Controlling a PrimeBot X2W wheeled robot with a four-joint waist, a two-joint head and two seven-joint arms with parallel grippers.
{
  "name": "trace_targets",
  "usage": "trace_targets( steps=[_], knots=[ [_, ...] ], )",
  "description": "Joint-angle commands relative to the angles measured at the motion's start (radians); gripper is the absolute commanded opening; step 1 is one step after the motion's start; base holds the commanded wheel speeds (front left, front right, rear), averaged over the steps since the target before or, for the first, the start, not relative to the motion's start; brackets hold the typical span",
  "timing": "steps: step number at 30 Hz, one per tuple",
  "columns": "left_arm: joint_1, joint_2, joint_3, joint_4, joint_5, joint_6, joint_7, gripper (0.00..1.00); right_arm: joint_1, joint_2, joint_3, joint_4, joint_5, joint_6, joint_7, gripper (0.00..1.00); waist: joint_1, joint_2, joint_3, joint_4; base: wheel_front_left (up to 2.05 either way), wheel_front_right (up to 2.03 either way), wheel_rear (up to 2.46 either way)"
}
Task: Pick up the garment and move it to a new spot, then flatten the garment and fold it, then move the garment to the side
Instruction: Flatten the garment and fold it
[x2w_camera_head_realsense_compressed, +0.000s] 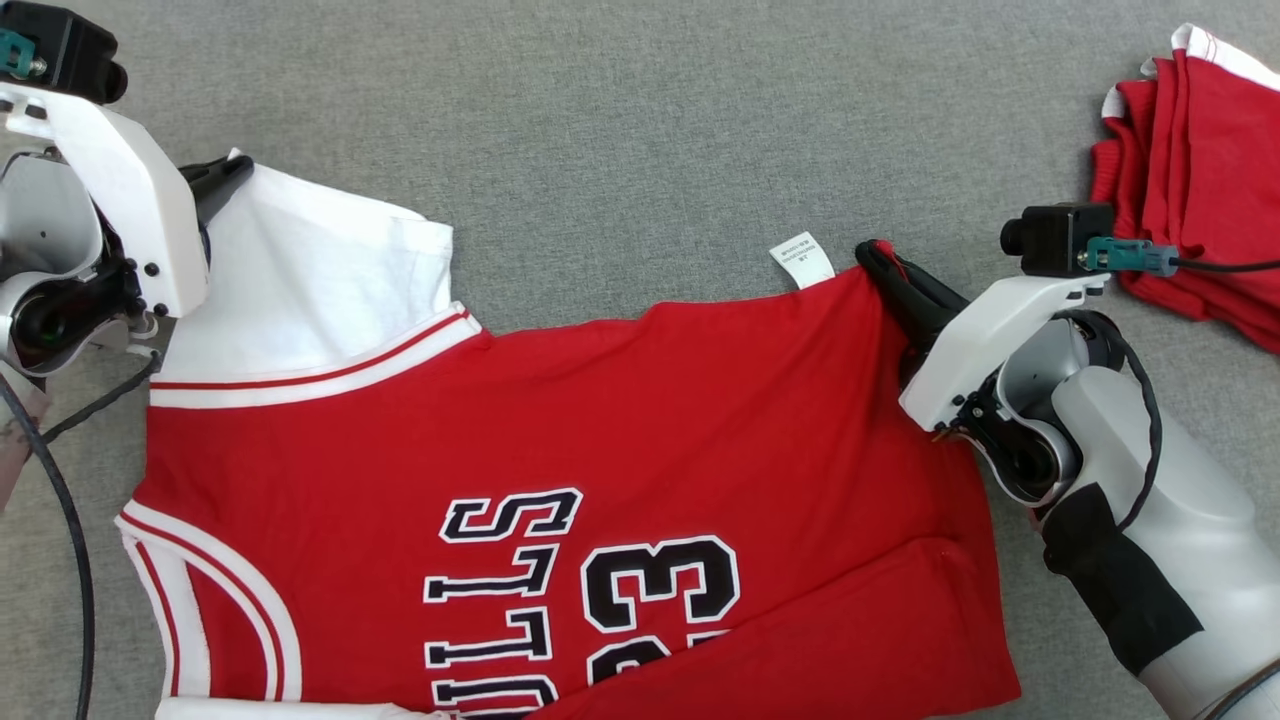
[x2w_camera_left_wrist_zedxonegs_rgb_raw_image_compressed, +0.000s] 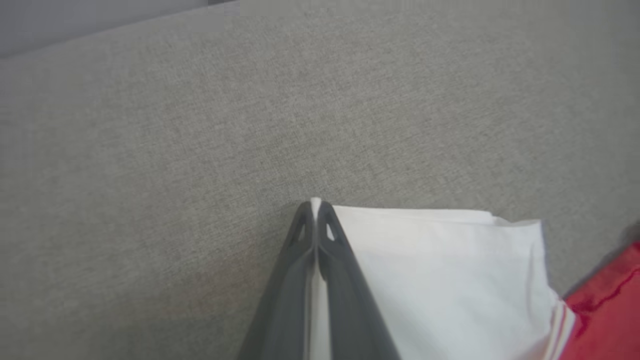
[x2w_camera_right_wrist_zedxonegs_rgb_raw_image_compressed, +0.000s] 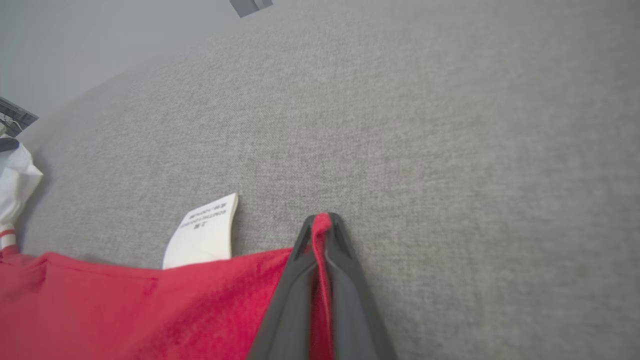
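Note:
The garment (x2w_camera_head_realsense_compressed: 560, 450) is a red jersey with white sleeves, white-and-red trim and black lettering, spread on the grey cloth surface. My left gripper (x2w_camera_head_realsense_compressed: 232, 172) is shut on the far corner of its white sleeve (x2w_camera_left_wrist_zedxonegs_rgb_raw_image_compressed: 440, 280); in the left wrist view white cloth shows pinched between the fingertips of that left gripper (x2w_camera_left_wrist_zedxonegs_rgb_raw_image_compressed: 315, 206). My right gripper (x2w_camera_head_realsense_compressed: 880, 255) is shut on the red hem corner, beside a white care label (x2w_camera_head_realsense_compressed: 803, 259). Red fabric sits clamped between the right gripper's fingers (x2w_camera_right_wrist_zedxonegs_rgb_raw_image_compressed: 322, 220), with the label (x2w_camera_right_wrist_zedxonegs_rgb_raw_image_compressed: 202, 232) to their left.
A pile of folded red garments (x2w_camera_head_realsense_compressed: 1205, 170) lies at the far right edge. Grey cloth surface (x2w_camera_head_realsense_compressed: 620, 130) stretches open beyond the jersey. A black cable (x2w_camera_head_realsense_compressed: 60, 520) hangs along the left side by my left arm.

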Motion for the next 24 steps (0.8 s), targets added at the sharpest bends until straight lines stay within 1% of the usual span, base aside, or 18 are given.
trace_targets(
  steps=[1,9,10,17,24],
  knots=[
    [0.002,0.003,-0.006,-0.012,-0.005,0.0,-0.018,0.0,0.073,0.001,0.028,0.058,0.009,-0.015,0.019,0.0,0.0,0.0,-0.009,0.008,0.0,0.0,0.0],
    [0.059,0.032,-0.043,-0.096,-0.044,0.0,-0.143,0.0,0.105,-0.043,0.025,0.064,0.021,-0.013,-0.053,0.0,0.0,0.0,-0.064,0.05,0.0,0.0,0.0],
    [0.059,0.032,-0.043,-0.096,-0.044,0.0,-0.143,0.0,0.105,-0.043,0.025,0.064,0.021,-0.013,-0.053,0.0,0.0,0.0,-0.064,0.05,0.0,0.0,0.0],
    [0.123,0.067,-0.065,-0.176,-0.074,0.0,-0.229,0.0,0.142,-0.084,0.018,0.068,0.023,-0.013,-0.099,0.0,0.0,0.0,-0.119,0.089,0.0,0.0,0.0],
    [0.196,0.101,-0.083,-0.248,-0.097,-0.001,-0.3,0.0,0.184,-0.134,0.014,0.043,0.013,-0.011,-0.13,0.0,0.0,0.0,-0.176,0.123,0.0,0.0,0.0]
  ],
)
